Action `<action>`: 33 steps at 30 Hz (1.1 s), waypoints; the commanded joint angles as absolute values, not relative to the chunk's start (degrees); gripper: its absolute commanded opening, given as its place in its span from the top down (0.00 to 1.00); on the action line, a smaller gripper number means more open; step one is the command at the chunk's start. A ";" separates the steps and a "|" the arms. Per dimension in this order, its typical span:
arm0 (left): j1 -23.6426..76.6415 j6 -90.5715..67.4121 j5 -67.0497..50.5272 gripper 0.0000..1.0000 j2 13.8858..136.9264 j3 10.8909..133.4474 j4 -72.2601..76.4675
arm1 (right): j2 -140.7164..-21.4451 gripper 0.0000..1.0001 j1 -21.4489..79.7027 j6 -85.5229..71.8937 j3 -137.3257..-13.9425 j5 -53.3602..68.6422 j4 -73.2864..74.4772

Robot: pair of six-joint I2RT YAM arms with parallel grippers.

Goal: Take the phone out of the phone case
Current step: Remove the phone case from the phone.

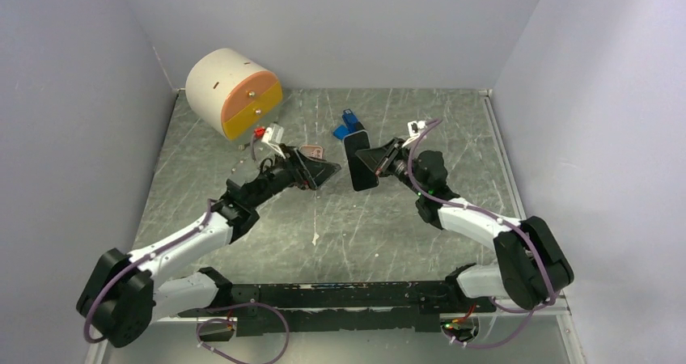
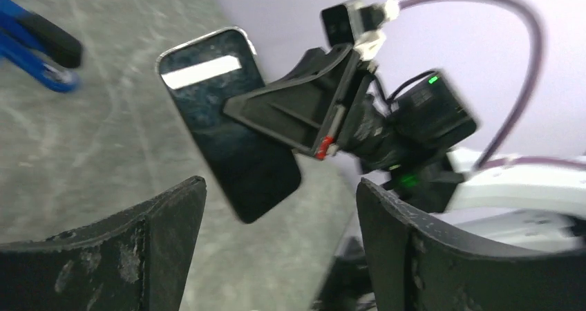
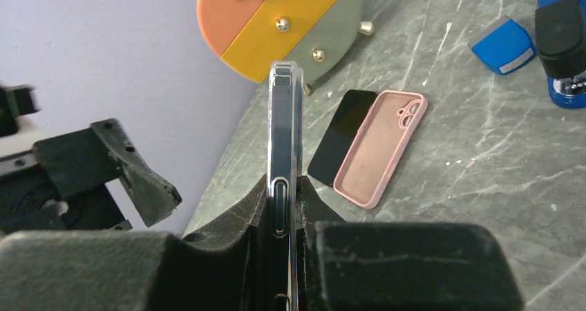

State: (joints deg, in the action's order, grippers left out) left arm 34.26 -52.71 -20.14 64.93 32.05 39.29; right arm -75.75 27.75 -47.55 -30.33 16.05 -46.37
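Right jaws: pressed onto the phone (image 3: 283, 138), which is held edge-on and lifted off the desk (image 1: 340, 226) between the two arms. Phone: dark screen with a pale glossy rim along the edge, which may be a clear case; cannot tell for certain. Left jaws: spread wide, empty, just short of the phone and facing its screen. Pink case (image 3: 381, 148): lying hollow side up on the desk near the drawer unit (image 3: 280, 24); empty. Dark slab (image 3: 342, 135): flat on the desk against the pink case's long edge, possibly a second phone; not clear. Drawer unit: round, with three fronts in orange, yellow and grey-green, all shut; contents hidden. Stapler (image 3: 561, 41) and blue block (image 3: 503, 45): side by side at the back of the desk, apart from the pink case. Progress, as judged: if the rim is a case, the phone is gripped and presented but not yet freed, and peeling the case off with the left jaws is left to do. If the pink case is the one meant, it is already empty.
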 commanded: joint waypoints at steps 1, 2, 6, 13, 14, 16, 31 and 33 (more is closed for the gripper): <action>39.00 -22.69 -6.15 0.12 60.09 35.09 22.95 | -71.59 1.00 27.51 -49.30 -36.09 15.52 -39.14; 40.99 -17.84 -2.83 0.10 60.07 34.99 22.18 | -71.36 1.00 27.43 -49.99 -36.67 15.43 -37.42; 47.82 -3.64 5.11 0.06 62.67 34.55 22.71 | -70.76 1.00 27.47 -51.88 -38.77 15.13 -31.69; 55.10 13.47 14.26 0.06 65.95 30.07 35.94 | -70.29 1.00 27.51 -53.10 -39.86 16.43 -28.96; 55.30 14.54 14.66 0.07 66.26 29.92 36.96 | -70.23 1.00 27.52 -53.35 -39.73 16.76 -29.15; 55.81 16.40 14.96 0.08 67.43 29.57 39.33 | -70.32 1.00 27.51 -54.08 -39.59 17.36 -29.86; 63.06 31.08 19.52 0.07 74.98 28.93 51.78 | -70.14 1.00 27.51 -55.55 -39.49 18.72 -30.06; 63.34 31.36 18.66 0.07 74.90 29.13 50.16 | -70.21 1.00 27.52 -55.61 -39.39 18.73 -30.22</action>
State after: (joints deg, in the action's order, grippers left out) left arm 62.17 27.53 19.33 74.56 28.82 47.29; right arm -72.73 26.87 -53.47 -36.60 16.97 -25.08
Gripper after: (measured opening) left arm 0.926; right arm 0.168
